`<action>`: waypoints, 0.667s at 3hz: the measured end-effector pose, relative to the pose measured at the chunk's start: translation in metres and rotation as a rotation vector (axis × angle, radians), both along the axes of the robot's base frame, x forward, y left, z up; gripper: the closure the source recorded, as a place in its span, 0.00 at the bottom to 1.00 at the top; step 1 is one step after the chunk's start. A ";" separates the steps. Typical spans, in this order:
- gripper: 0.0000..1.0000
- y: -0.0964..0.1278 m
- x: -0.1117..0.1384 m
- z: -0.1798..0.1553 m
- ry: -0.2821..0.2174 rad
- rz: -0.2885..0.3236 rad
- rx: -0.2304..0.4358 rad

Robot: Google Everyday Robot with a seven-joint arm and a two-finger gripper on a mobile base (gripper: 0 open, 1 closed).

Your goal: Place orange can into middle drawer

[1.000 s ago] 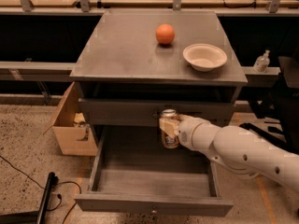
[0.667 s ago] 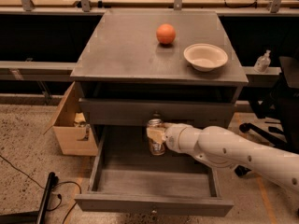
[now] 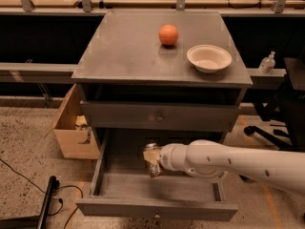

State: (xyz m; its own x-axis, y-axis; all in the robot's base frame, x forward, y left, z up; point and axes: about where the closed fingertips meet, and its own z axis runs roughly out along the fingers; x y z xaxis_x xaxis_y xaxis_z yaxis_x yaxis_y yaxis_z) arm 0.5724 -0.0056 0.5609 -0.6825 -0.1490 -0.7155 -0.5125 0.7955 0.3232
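Note:
The orange can [image 3: 152, 151] is upright at the end of my white arm, shiny top up. My gripper [image 3: 156, 162] is shut on the can and holds it inside the open middle drawer [image 3: 119, 187], over the middle of its bare grey floor and close to it. I cannot tell whether the can touches the floor. The arm reaches in from the right and hides the right part of the drawer's floor.
The closed top drawer [image 3: 159, 117] with a round knob sits just above the can. On the cabinet top are an orange fruit [image 3: 168, 35] and a white bowl [image 3: 208, 58]. A cardboard box [image 3: 71, 130] stands left of the cabinet, and cables [image 3: 52, 202] lie on the floor.
My arm has carried the can leftward and lower, from in front of the cabinet's right side toward the middle of the open drawer.

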 end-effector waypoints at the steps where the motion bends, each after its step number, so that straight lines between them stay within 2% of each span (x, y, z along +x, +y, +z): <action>1: 0.82 0.003 -0.010 -0.044 0.070 -0.015 -0.050; 2: 0.59 0.002 -0.004 -0.069 0.059 -0.024 -0.075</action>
State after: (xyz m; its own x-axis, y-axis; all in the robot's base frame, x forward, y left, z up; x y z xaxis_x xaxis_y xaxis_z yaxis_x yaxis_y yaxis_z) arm 0.5688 -0.0033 0.4923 -0.7270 -0.1836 -0.6616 -0.4749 0.8304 0.2914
